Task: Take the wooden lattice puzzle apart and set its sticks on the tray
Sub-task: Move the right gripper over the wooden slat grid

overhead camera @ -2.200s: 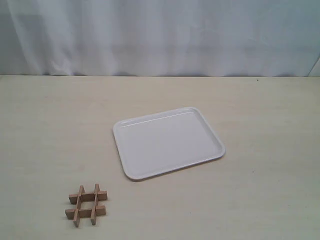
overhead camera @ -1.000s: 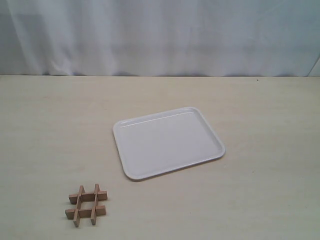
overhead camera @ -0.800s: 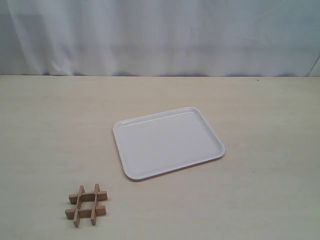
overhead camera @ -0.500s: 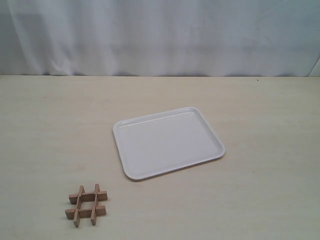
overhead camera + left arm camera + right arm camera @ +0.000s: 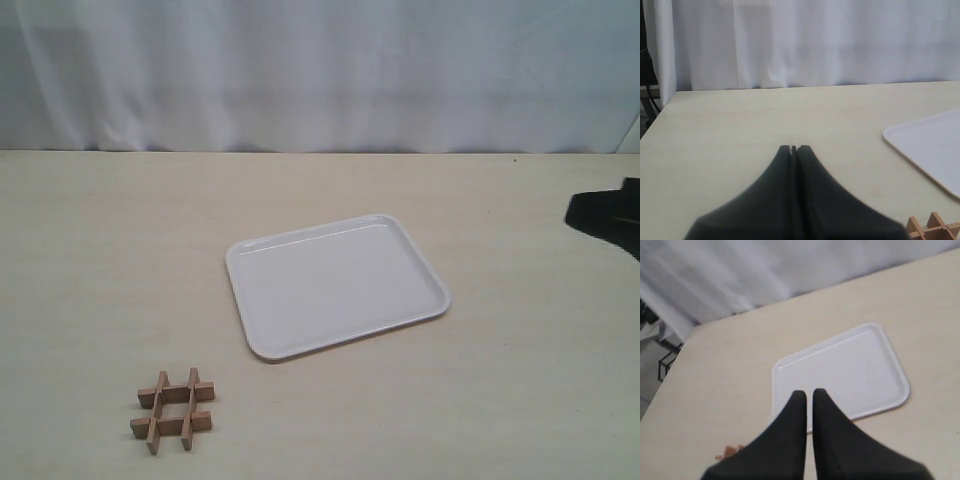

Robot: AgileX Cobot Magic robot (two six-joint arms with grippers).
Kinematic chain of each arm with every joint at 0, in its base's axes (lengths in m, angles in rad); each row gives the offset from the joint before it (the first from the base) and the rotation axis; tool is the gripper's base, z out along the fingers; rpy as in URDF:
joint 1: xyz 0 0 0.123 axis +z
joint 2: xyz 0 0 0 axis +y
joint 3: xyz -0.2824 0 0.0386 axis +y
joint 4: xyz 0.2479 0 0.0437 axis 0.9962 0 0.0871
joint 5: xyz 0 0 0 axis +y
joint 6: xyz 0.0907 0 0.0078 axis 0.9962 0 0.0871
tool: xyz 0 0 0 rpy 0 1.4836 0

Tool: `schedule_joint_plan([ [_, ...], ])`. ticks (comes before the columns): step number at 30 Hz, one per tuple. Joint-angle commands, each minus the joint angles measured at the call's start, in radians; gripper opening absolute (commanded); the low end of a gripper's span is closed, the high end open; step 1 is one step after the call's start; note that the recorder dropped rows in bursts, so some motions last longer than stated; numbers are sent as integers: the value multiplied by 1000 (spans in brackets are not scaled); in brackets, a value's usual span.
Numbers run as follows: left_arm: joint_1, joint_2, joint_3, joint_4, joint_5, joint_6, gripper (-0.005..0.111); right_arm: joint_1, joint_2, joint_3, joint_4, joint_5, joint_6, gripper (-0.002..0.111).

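Nearest, the wooden lattice puzzle [image 5: 172, 411] lies assembled on the table [image 5: 90, 260], off to the side of the left gripper [image 5: 794, 148], whose fingers are pressed together on nothing; farther on sits the white tray [image 5: 337, 285], ahead of the right gripper [image 5: 806, 392]; its fingers stand almost touching, empty, well apart from the puzzle; behind hangs a white curtain [image 5: 320, 70].

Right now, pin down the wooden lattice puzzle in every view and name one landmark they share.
Exterior view: wooden lattice puzzle lower left, apart from the tray.
Left wrist view: part of it at the frame edge, beside the left gripper.
Right wrist view: a sliver beside the right gripper.
Shared landmark: the tray, in all three.
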Motion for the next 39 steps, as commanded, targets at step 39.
schedule_joint_plan([
  [39, -9, 0, 2, -2, -11, 2, 0, 859, 1483, -1389, -823, 606, 926, 36],
])
